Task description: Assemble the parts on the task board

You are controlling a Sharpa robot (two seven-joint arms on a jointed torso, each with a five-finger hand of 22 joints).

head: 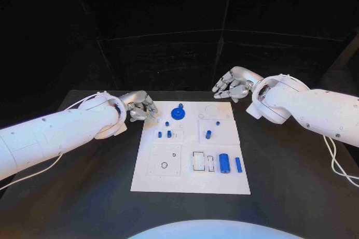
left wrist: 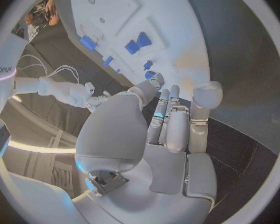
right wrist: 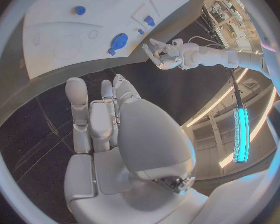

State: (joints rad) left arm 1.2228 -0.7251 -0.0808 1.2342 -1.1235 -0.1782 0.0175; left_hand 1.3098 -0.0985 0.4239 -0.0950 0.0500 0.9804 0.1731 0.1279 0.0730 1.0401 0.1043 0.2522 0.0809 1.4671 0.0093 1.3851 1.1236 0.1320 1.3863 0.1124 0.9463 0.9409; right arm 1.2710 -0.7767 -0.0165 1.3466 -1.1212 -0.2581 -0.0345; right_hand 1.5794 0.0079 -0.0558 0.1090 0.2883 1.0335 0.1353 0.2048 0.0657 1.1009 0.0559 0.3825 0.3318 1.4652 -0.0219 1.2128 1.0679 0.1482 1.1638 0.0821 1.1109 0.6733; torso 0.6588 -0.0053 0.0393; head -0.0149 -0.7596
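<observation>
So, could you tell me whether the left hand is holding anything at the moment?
No, it is empty: the left hand sits beside the white board, nothing between its fingers.

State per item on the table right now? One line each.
Left robot hand: empty, at the board's far-left edge.
Right robot hand: empty, beyond the far-right corner.
Task board: flat on the table.
Blue round part: on the board, untouched.
Blue cylinder: lying, near-right.

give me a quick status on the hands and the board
Left robot hand and right robot hand open, holding nothing. Blue parts lie untouched on task board. Nothing in the way.
</observation>
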